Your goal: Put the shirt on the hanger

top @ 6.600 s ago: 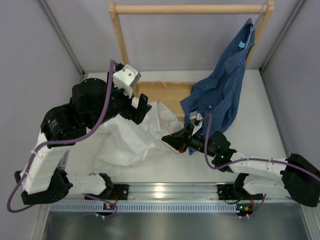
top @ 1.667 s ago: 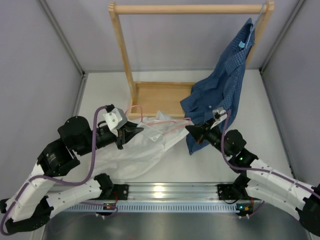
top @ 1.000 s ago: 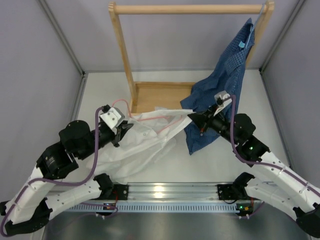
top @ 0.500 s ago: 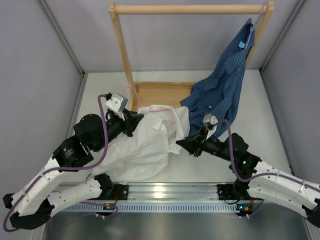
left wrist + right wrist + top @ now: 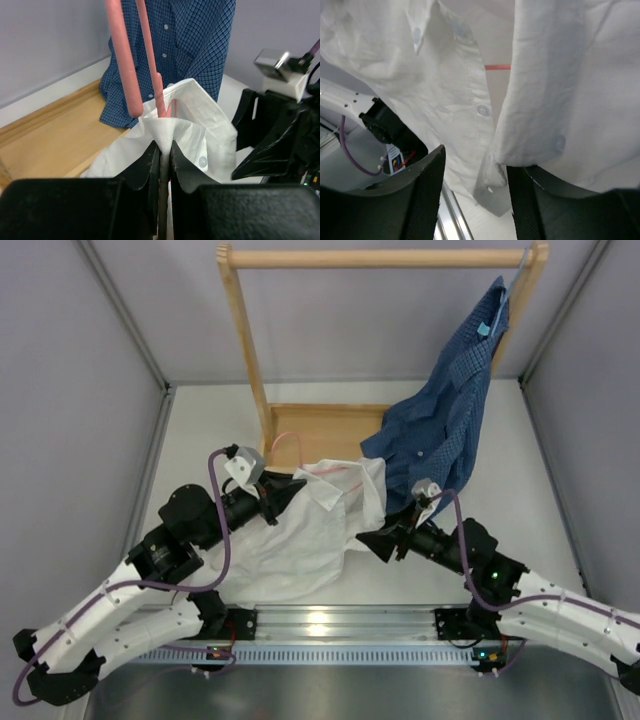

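The white shirt (image 5: pixel 305 535) hangs in a bunch from my left gripper (image 5: pixel 293 492) down to the table. That gripper (image 5: pixel 163 145) is shut on the pink hanger (image 5: pixel 122 60), with a fold of the shirt (image 5: pixel 192 125) pinched in as well. The hanger's hook (image 5: pixel 286 435) sticks out toward the back. My right gripper (image 5: pixel 372 537) stands open at the shirt's right edge. In the right wrist view the buttoned front edge of the shirt (image 5: pixel 540 100) hangs between the spread fingers (image 5: pixel 425 190) of this gripper (image 5: pixel 476 159) and rests on the right one. A short piece of the hanger (image 5: pixel 497 66) shows behind the cloth.
A wooden clothes rack (image 5: pixel 245 330) stands at the back on a wooden base (image 5: pixel 320 425). A dark blue checked shirt (image 5: pixel 450 410) hangs from its right end and drapes onto the table just behind my right arm. A metal rail (image 5: pixel 330 620) runs along the near edge.
My right gripper is opening, with the shirt's front edge still between its fingers. The stretched shirt has slumped. My left gripper moved right with the hanger.
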Action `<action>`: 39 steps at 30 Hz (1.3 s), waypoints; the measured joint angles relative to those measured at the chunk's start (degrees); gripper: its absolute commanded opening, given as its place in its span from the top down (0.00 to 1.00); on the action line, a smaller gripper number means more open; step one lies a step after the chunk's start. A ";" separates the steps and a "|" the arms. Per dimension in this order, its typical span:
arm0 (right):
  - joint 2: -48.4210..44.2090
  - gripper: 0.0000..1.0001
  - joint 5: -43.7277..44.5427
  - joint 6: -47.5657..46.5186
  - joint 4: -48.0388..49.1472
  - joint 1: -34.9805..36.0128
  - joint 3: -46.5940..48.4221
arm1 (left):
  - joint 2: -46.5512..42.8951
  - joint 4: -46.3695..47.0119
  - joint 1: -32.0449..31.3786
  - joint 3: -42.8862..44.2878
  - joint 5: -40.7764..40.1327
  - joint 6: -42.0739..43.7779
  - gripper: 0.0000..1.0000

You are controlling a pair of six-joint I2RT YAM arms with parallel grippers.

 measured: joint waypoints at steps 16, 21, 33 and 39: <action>-11.41 0.29 2.10 -10.71 -40.15 0.17 30.21 | 9.22 -0.11 0.04 -1.64 22.05 0.74 1.00; 4.09 0.39 -5.77 -14.27 -40.11 0.17 39.43 | 10.45 -0.04 0.04 -1.11 33.09 -1.46 1.00; 12.20 0.73 -21.62 -14.12 -30.45 0.52 40.11 | 9.88 1.29 0.22 -0.26 47.23 -2.71 1.00; 13.75 0.81 -25.88 -12.52 -22.99 0.52 38.80 | 9.57 1.40 0.20 0.04 48.76 -3.52 1.00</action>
